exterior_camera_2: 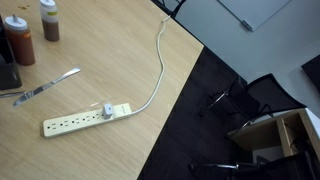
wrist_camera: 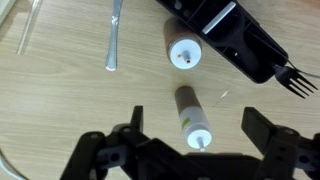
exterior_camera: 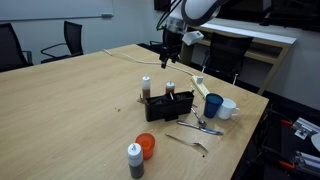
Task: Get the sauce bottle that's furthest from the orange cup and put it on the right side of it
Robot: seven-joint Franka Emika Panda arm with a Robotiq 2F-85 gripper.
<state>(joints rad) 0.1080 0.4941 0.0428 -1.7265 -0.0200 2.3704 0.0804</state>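
Note:
Two slim sauce bottles stand upright by a black organizer (exterior_camera: 165, 106). The sauce bottle (exterior_camera: 146, 87) stands apart to one side of it, and a second bottle (exterior_camera: 170, 91) stands right against it. The small orange cup (exterior_camera: 147, 146) sits nearer the front edge, next to a grey bottle with a white cap (exterior_camera: 135, 160). My gripper (exterior_camera: 170, 43) hangs open and empty well above the bottles. In the wrist view the sauce bottle (wrist_camera: 190, 112) lies between the open fingers (wrist_camera: 195, 135), far below them, with the second bottle (wrist_camera: 185, 50) beyond it.
A blue cup (exterior_camera: 213, 105) and a white mug (exterior_camera: 230, 108) stand beside the organizer (wrist_camera: 235, 40). Cutlery (exterior_camera: 195, 126) lies in front of them. A knife (wrist_camera: 114, 35) and a power strip (exterior_camera_2: 85, 118) with its cable lie near the table edge. Office chairs stand around the table.

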